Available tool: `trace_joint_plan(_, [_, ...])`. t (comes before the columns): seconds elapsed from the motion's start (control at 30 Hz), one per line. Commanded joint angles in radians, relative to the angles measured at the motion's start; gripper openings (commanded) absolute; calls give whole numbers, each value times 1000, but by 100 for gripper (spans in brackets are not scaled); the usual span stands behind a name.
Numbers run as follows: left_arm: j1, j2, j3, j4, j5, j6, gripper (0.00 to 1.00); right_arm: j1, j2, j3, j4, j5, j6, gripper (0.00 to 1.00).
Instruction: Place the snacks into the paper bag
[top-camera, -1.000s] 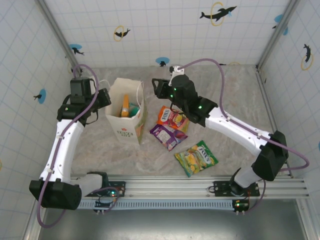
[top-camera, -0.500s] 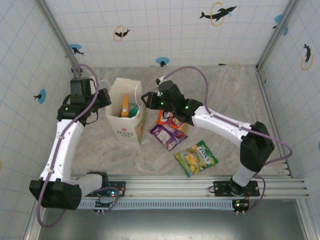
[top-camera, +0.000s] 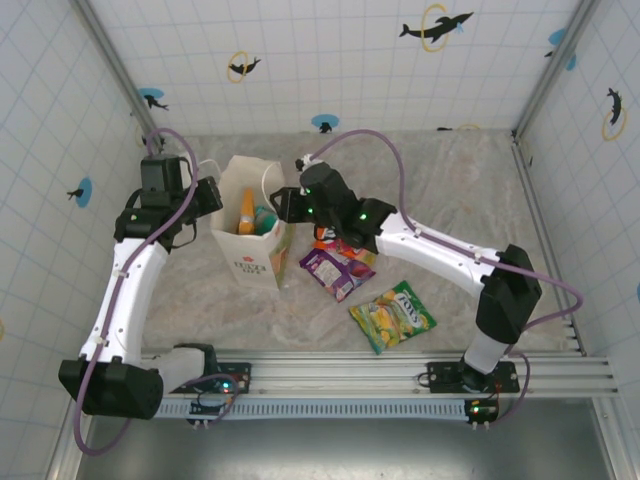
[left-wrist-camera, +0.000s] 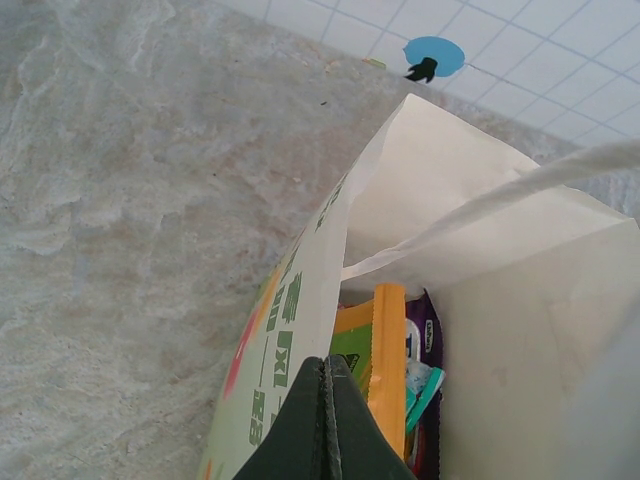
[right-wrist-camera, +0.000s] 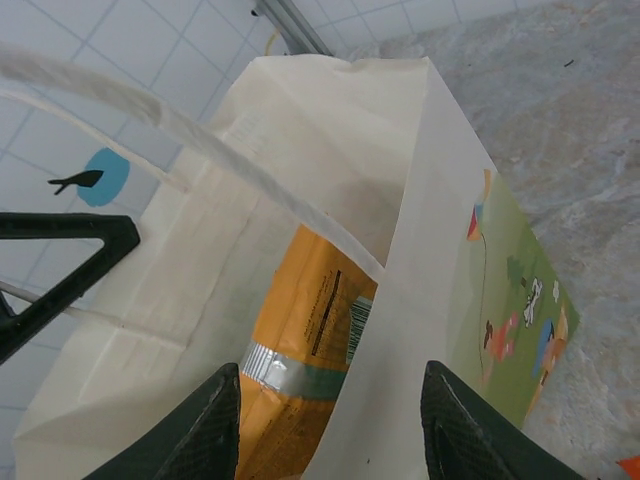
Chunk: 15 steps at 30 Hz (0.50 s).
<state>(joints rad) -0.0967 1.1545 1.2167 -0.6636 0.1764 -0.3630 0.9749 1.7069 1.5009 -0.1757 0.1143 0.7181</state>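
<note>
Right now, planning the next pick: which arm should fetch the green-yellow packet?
Likely right: the right gripper is open and nearer the green-yellow packet; the left gripper is shut on the paper bag.

Red-orange packet (top-camera: 352, 251) partly under right arm (top-camera: 430, 245)

The paper bag (left-wrist-camera: 440, 150) stands open across the right half of the frame, its cream inside showing and a white cord handle (left-wrist-camera: 500, 195) crossing its mouth. Inside stand an orange packet (left-wrist-camera: 388, 360), a green packet (left-wrist-camera: 350, 350), a purple packet (left-wrist-camera: 425, 335) and a teal packet (left-wrist-camera: 425, 390). At bottom centre the dark left gripper (left-wrist-camera: 325, 425) is pressed together on the bag's printed wall. Marbled counter (left-wrist-camera: 130, 200) fills the left.
</note>
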Motion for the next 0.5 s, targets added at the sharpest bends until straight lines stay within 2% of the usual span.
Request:
trace_joint_plan(0.0, [-3, -1, -6, 24, 25, 23, 0, 7, 14, 58, -45, 51, -21, 49])
trace_joint_plan(0.27, [-4, -14, -7, 16, 25, 27, 0, 2, 63, 89, -37, 59, -31, 40])
trace_joint_plan(0.47, [-3, -22, -5, 19, 49, 28, 0, -2, 87, 110, -12, 53, -32, 25])
